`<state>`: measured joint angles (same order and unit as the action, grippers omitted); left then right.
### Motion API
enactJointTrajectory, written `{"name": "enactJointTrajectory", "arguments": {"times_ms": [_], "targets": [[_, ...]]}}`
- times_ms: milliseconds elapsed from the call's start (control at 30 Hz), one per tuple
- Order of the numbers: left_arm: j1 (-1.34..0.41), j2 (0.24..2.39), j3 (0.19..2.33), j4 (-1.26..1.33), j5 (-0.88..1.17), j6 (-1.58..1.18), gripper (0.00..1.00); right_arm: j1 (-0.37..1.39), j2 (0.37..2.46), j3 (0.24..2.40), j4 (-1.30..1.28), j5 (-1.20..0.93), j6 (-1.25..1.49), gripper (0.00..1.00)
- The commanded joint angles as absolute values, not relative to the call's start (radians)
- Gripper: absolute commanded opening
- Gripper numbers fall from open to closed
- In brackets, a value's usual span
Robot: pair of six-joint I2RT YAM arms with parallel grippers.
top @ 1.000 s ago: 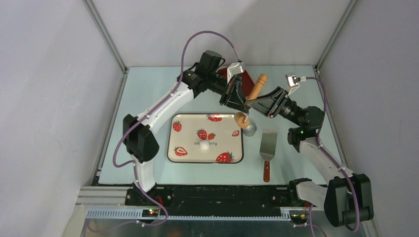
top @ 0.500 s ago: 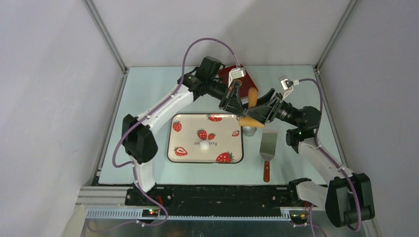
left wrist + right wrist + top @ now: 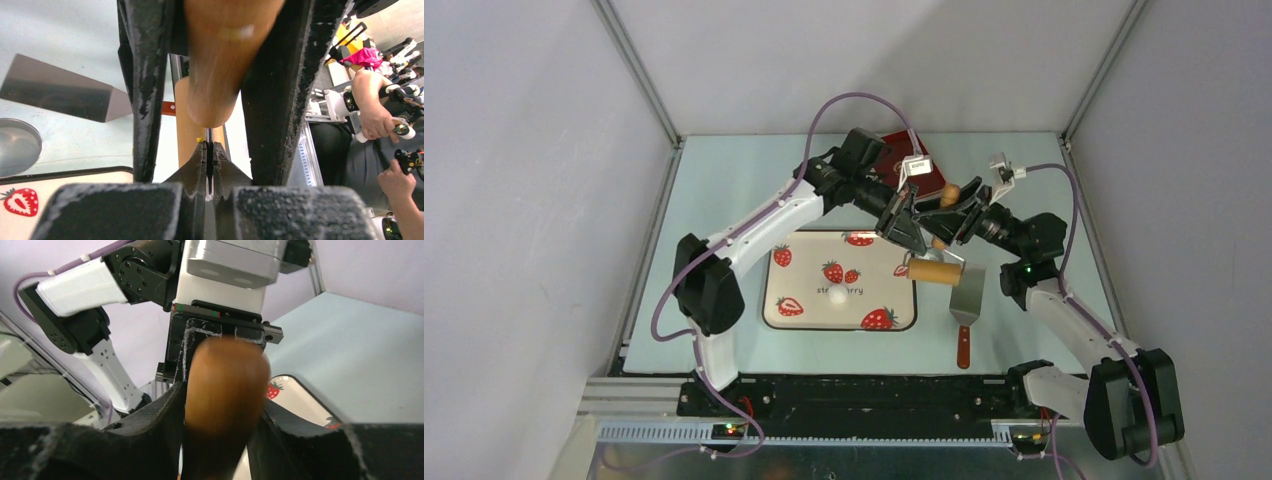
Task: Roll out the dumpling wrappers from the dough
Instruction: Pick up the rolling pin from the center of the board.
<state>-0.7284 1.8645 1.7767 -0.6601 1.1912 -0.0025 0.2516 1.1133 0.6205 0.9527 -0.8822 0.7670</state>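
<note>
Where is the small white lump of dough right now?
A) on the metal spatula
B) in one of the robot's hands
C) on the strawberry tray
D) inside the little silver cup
C: the dough lies on the strawberry tray, near the tray's middle.

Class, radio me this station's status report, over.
Left gripper shut on rolling pin; right gripper around it, grip unclear. Dough lump unrolled on strawberry tray. Steel cup, spatula beside tray.

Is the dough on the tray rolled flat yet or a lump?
A lump: the dough shows as one small rounded white blob on the strawberry tray, with the rolling pin held clear of it.
</note>
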Motion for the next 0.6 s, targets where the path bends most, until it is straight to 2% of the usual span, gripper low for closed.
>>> {"name": "enactJointTrajectory", "arguments": {"times_ms": [0, 33, 133, 200, 367, 433, 467, 533, 567], "targets": [[-0.778, 1.808, 1.778, -0.653, 1.268, -0.028, 0.00, 0.280, 1.115, 0.653, 0.924, -0.877, 0.558, 0.44], [-0.779, 1.808, 1.776, -0.653, 1.270, -0.029, 0.00, 0.279, 1.118, 0.654, 0.917, -0.894, 0.542, 0.41], [-0.778, 1.805, 1.769, -0.654, 1.273, -0.025, 0.00, 0.271, 1.122, 0.658, 0.887, -0.916, 0.497, 0.21], [-0.778, 1.800, 1.764, -0.653, 1.271, -0.023, 0.00, 0.267, 1.122, 0.661, 0.878, -0.935, 0.486, 0.14], [-0.775, 1.788, 1.766, -0.654, 1.267, -0.019, 0.00, 0.262, 1.109, 0.672, 0.837, -0.957, 0.485, 0.10], [-0.772, 1.787, 1.772, -0.654, 1.267, -0.023, 0.00, 0.260, 1.108, 0.672, 0.830, -0.966, 0.479, 0.01], [-0.769, 1.786, 1.774, -0.654, 1.264, -0.024, 0.00, 0.258, 1.107, 0.672, 0.828, -0.967, 0.480, 0.00], [-0.762, 1.780, 1.776, -0.654, 1.250, -0.026, 0.08, 0.251, 1.103, 0.673, 0.827, -0.970, 0.485, 0.00], [-0.757, 1.775, 1.775, -0.655, 1.247, -0.026, 0.24, 0.248, 1.101, 0.676, 0.821, -0.968, 0.492, 0.00]]}}
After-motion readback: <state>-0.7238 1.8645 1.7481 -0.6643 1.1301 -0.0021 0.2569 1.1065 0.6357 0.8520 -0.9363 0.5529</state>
